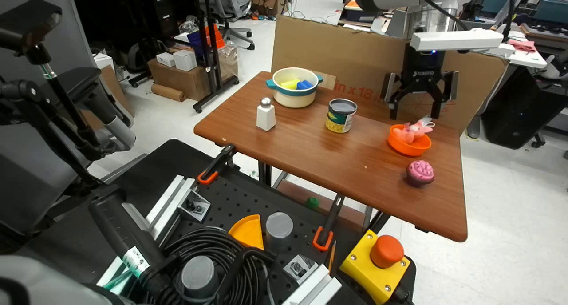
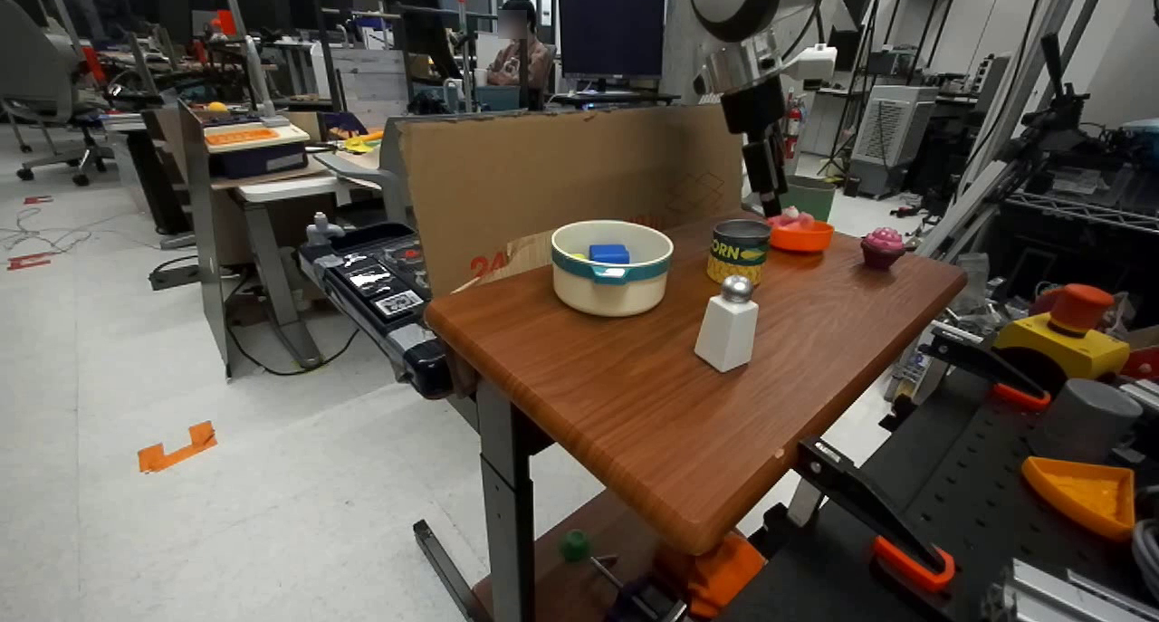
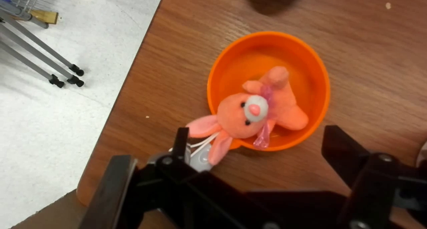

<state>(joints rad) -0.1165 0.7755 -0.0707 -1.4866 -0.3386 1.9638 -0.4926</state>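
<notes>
My gripper (image 1: 415, 113) hangs above the back right part of the wooden table, fingers spread wide with nothing between them. Under it is a shallow orange bowl (image 3: 241, 64) holding a pink plush rabbit (image 3: 235, 117). The rabbit lies with its head and ears over the rim, towards the left finger (image 3: 181, 139) in the wrist view. A white cord and a pale tag (image 3: 201, 159) hang by the ears, partly hidden by that finger. In an exterior view, a pink-topped cupcake (image 1: 420, 172) stands in front of the bowl.
A corn can (image 1: 341, 117), a white shaker (image 1: 266, 117) and a cream two-handled pot (image 1: 295, 100) with yellow and blue items stand further along the table (image 1: 306, 149). Upright cardboard (image 1: 328, 47) lines the back edge. Clamps (image 1: 217, 165) grip the front edge.
</notes>
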